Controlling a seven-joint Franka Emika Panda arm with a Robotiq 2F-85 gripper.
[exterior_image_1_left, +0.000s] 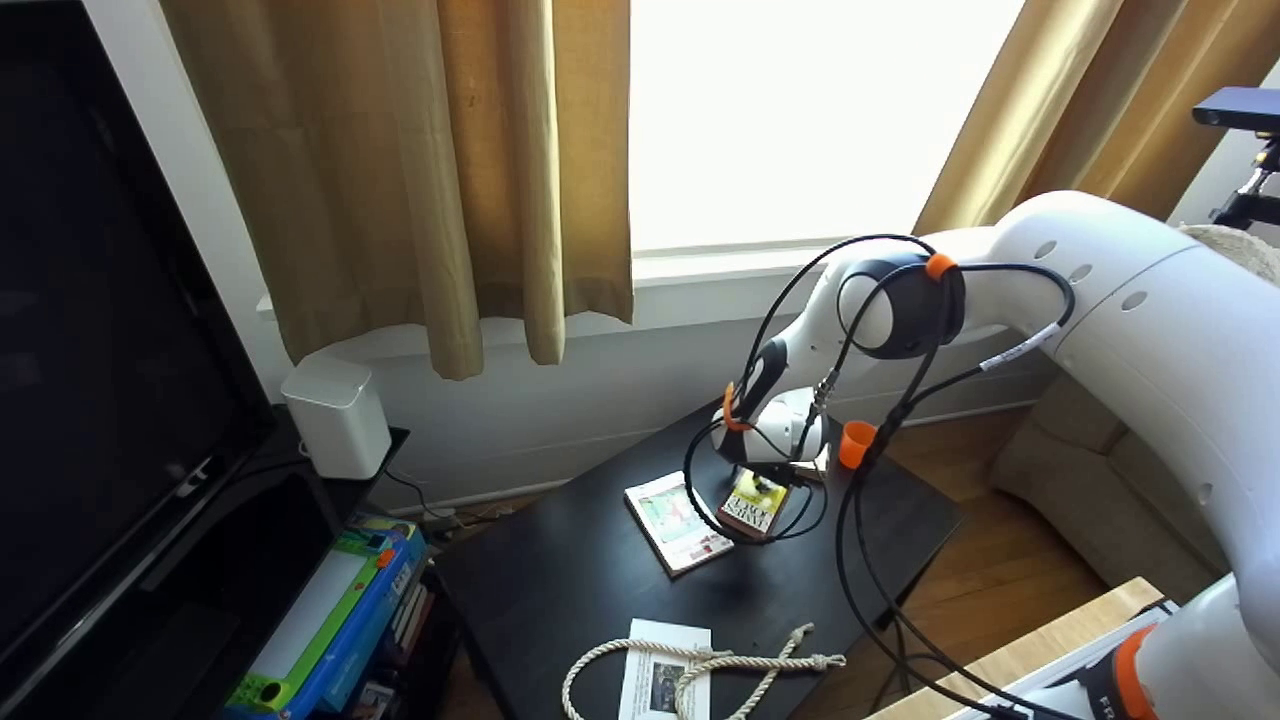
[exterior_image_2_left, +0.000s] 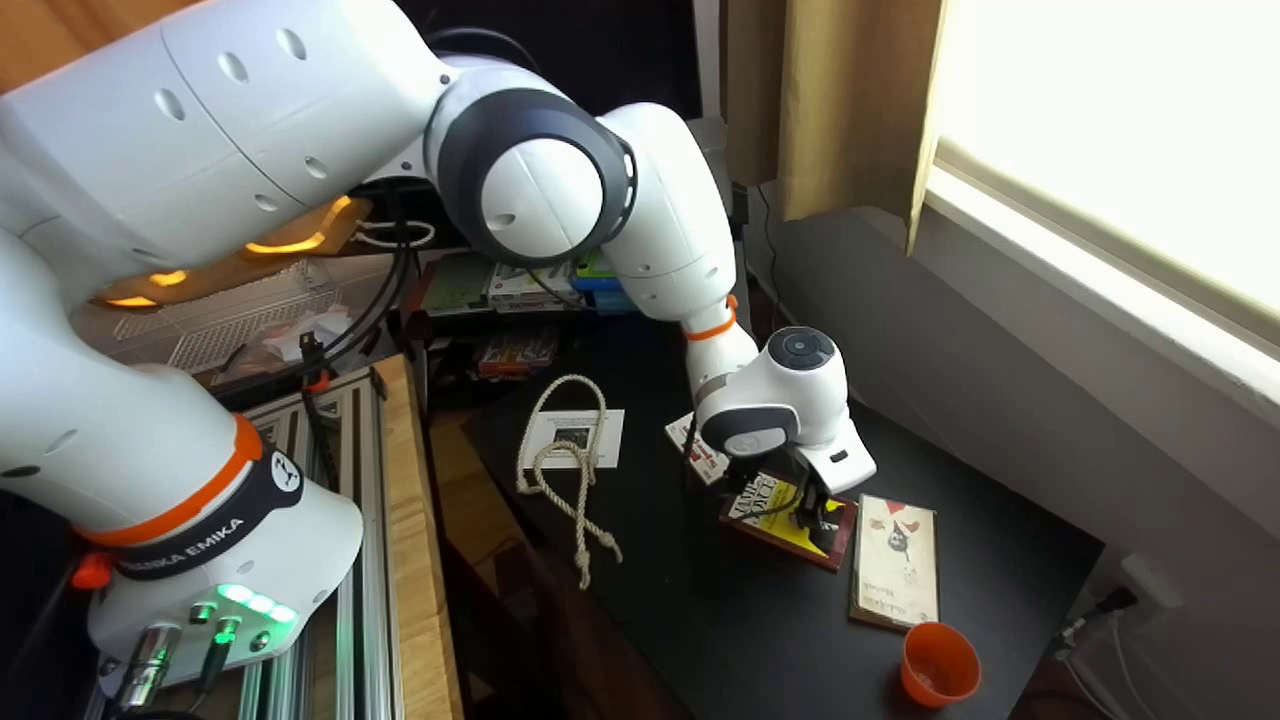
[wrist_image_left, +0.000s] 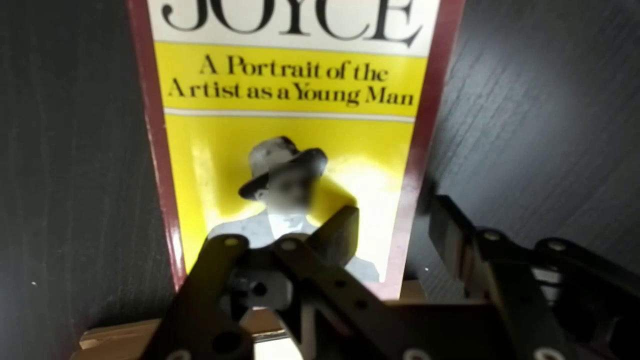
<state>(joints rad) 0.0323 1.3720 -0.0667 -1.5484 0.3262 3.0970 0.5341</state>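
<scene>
Gripper (wrist_image_left: 393, 220) hangs parted, seemingly just above the Joyce book (wrist_image_left: 287, 127)

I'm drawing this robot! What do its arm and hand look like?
It has a smooth, rounded white arm, with a dark grey ring on one big joint. Thin black cables loop along it, and orange bands circle it. A dark strip shows white "EMIKA" letters above glowing green lights. The black metal-looking hand has two jointed fingers with round bolts.

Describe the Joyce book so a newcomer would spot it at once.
On the black table, the gripper hangs over one edge of the Joyce book. It lies between two pale books; unlike them, it is yellow with a maroon border.
</scene>
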